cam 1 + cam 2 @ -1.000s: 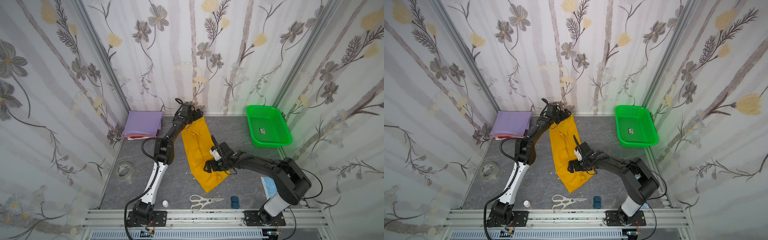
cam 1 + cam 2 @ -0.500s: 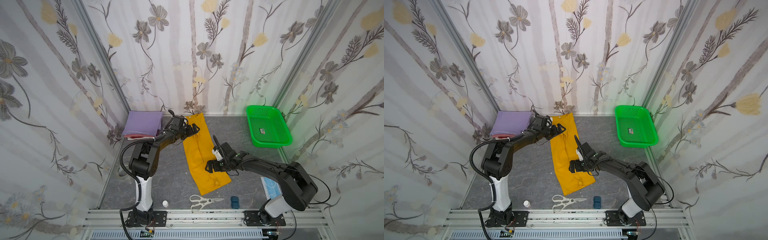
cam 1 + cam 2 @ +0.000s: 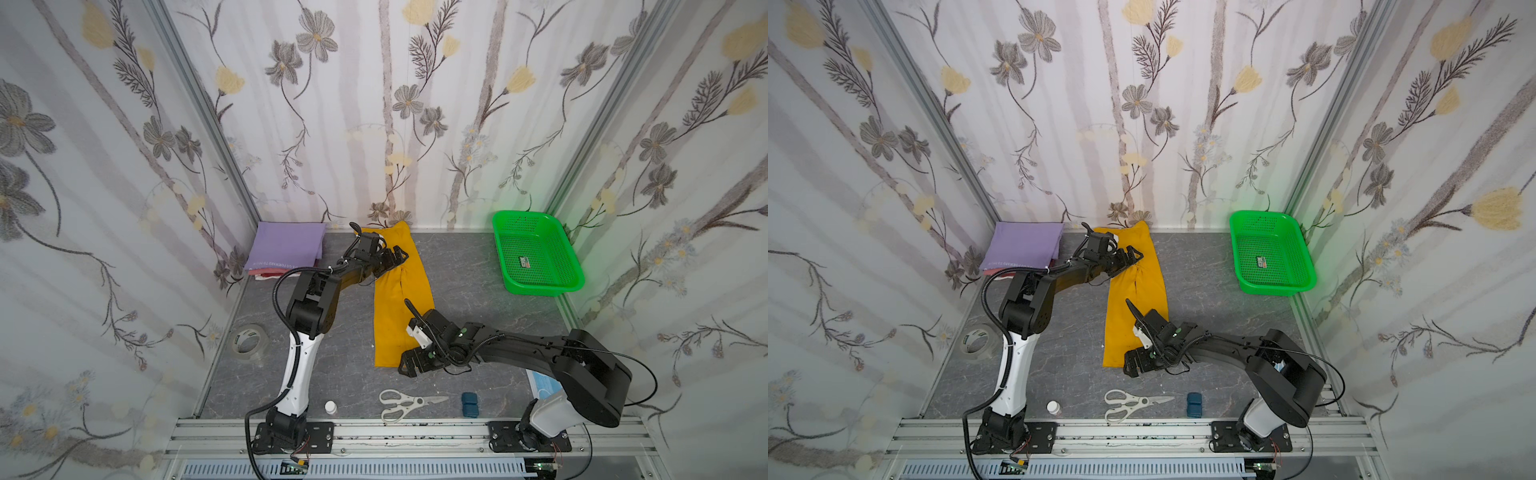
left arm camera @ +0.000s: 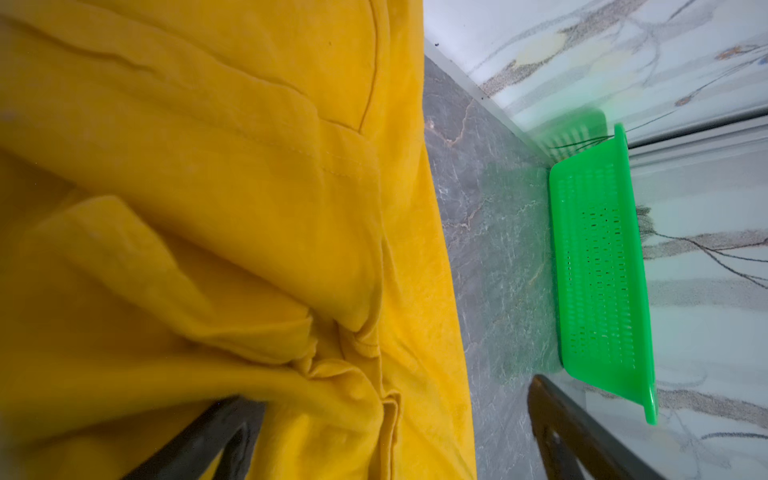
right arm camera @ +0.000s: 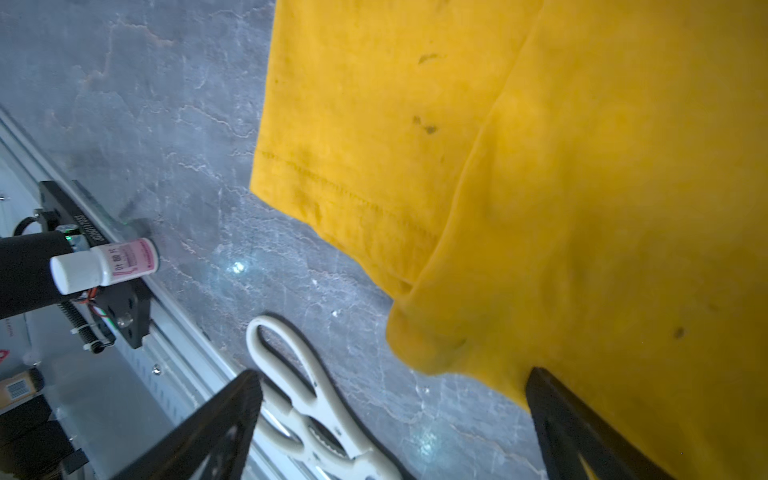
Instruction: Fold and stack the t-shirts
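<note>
my left pincer [image 3: 400, 255] and right pincer [image 3: 408, 366] gape wide, empty, over the yellow shirt's [image 3: 395, 307] ends. the bottle [image 5: 106, 266] label is unreadable.

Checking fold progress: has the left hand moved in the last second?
Yes. The left hand came forward from the back wall, level with the front edge of the lavender shirt, over the yellow shirt.

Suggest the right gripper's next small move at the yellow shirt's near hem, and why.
Probably lower the right gripper onto the near hem and close. The yellow shirt lies as a long narrow strip, both grippers are open and hold nothing, and the hem corner sits between the right one's fingers in its wrist view; the left gripper hovers at the far end.
</note>
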`<state>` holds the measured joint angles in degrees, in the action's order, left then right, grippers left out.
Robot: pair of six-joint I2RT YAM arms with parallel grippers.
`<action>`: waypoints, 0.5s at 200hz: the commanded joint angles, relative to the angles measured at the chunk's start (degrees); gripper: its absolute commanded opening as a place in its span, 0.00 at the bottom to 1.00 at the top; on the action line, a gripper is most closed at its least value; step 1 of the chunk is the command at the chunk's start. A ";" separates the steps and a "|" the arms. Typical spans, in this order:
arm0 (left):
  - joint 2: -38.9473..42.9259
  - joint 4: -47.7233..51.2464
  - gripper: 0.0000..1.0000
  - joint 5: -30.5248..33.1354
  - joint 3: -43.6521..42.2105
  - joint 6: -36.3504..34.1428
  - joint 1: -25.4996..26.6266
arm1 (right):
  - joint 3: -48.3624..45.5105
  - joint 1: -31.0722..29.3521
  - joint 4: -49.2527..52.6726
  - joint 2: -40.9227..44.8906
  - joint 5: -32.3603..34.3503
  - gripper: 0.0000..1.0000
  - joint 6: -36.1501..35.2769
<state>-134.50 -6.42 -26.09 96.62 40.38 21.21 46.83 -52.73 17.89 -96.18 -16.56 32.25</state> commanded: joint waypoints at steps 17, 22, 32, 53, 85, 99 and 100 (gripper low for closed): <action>10.77 3.06 1.00 -1.84 -8.31 -1.58 -0.20 | 0.89 0.22 2.68 6.54 8.83 1.00 3.24; 13.10 2.83 1.00 -2.10 -10.51 -1.90 -0.12 | 1.29 0.26 2.68 6.82 9.10 1.00 3.21; 17.38 2.62 1.00 -2.59 -15.57 -2.40 -0.12 | 1.93 0.26 2.23 6.67 9.24 1.00 2.84; 26.30 1.97 1.00 -2.67 -26.37 -2.85 0.05 | 3.76 0.92 3.22 5.12 11.54 1.00 1.89; 37.78 4.40 1.00 -1.87 -40.92 -4.34 1.92 | 0.98 7.48 1.93 7.59 13.61 0.98 1.76; 42.06 5.09 1.00 -1.55 -46.74 -4.05 3.53 | -1.19 11.06 1.21 9.98 13.03 0.92 0.99; 42.27 5.23 1.00 -1.53 -47.07 -4.02 3.64 | -1.38 11.24 1.20 10.10 12.99 0.91 0.94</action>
<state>-97.73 -3.33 -28.01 56.31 37.45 22.98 47.77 -45.98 20.75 -88.95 -5.56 34.22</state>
